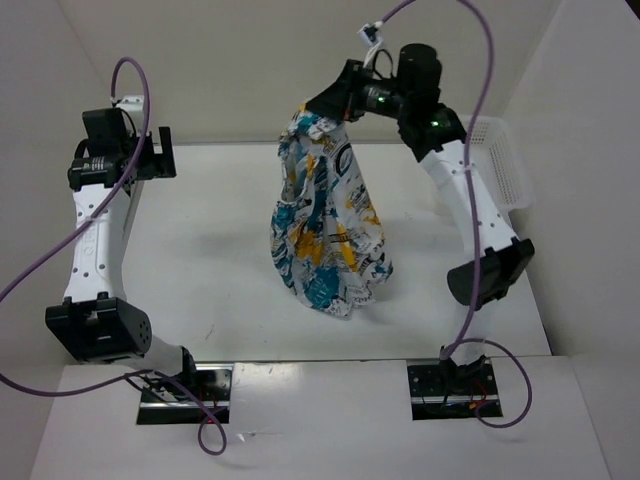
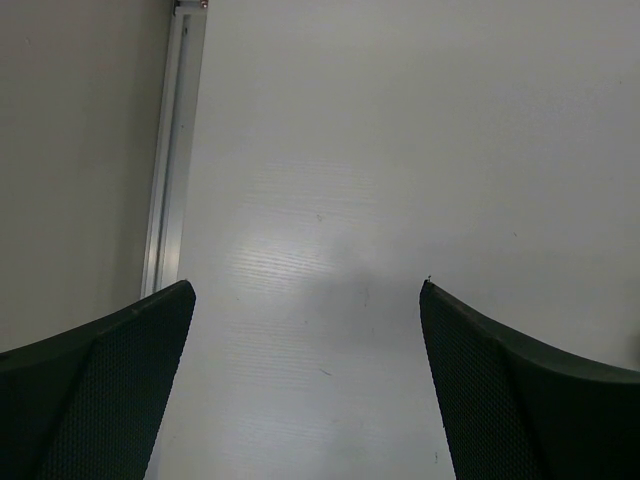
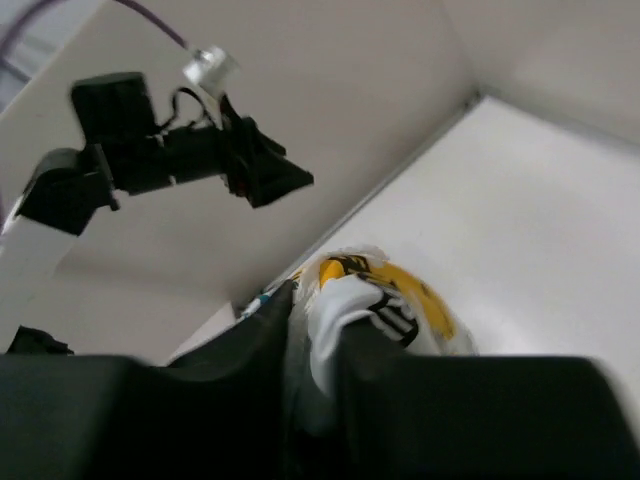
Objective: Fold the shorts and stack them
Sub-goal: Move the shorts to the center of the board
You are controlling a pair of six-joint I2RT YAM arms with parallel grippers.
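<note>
Shorts [image 1: 325,215], one pair, in right jaws; one basket [image 1: 510,165]

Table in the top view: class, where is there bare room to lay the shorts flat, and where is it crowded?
Widest bare patch: table between the open left gripper and the shorts hanging from the right gripper. A narrower one lies between shorts and the right arm. Crowded: far right, where the basket stands by that arm.
</note>
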